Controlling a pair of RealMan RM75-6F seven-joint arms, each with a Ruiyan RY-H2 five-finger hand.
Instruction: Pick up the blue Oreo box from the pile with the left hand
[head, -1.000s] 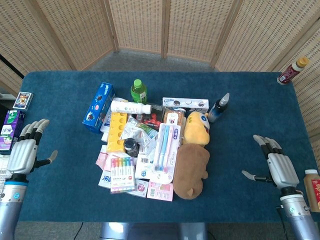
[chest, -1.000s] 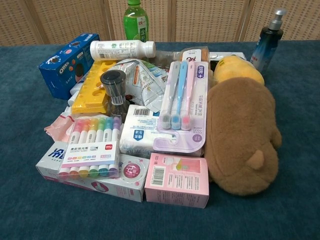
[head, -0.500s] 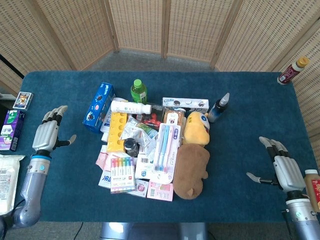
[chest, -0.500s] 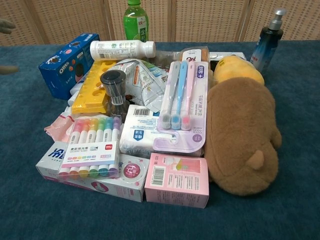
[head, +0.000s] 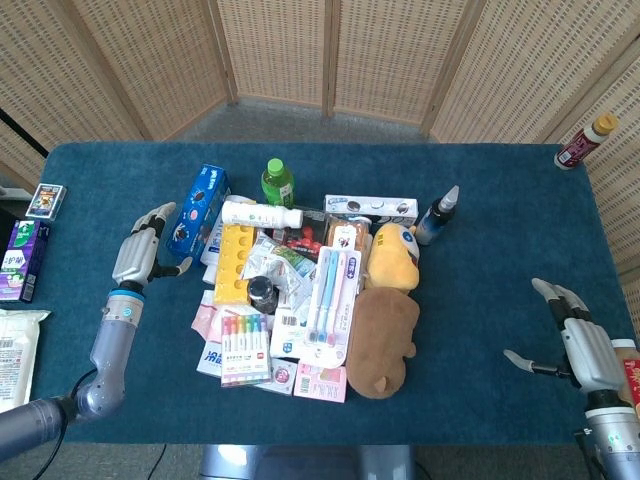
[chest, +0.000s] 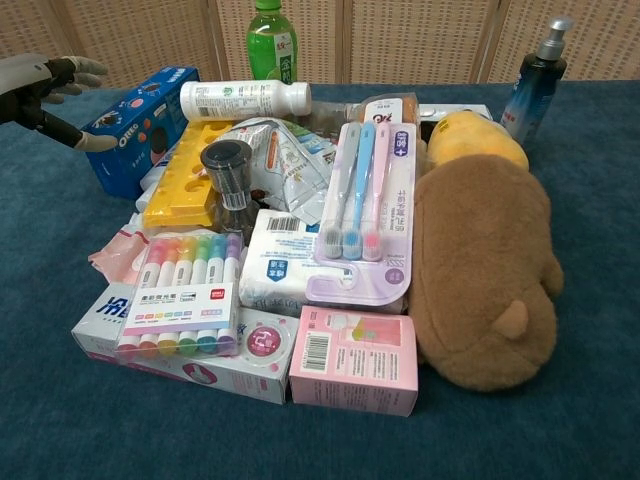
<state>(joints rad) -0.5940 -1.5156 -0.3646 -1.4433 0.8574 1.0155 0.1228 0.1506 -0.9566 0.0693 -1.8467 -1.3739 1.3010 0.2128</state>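
My left hand (head: 140, 255) is sitting just beside the blue Oreo box (head: 197, 213), on its outer side, fingers spread and holding nothing, thumb poking toward the box. From the chest view the thumb tip looks right at the box's near end, but I honestly can't tell if it's touching. The box itself lies at the far-left edge of the pile on the blue bench (head: 480, 300), long side running away from me, with the white bottle (head: 262, 215) lying on its side just next to it and the yellow tray (head: 233, 263) a bit nearer to me. The green bottle (head: 277, 182) stands upright behind those. Middle of the heap has the toothbrush pack (head: 328, 305), the highlighter set (head: 244, 348) and a pink box (head: 320, 382) at the front, plus the brown plush (head: 382, 340) lying along the right side. My right hand (head: 585, 345) is well apart from all that, near the bench's right edge, also spread open with nothing in it.
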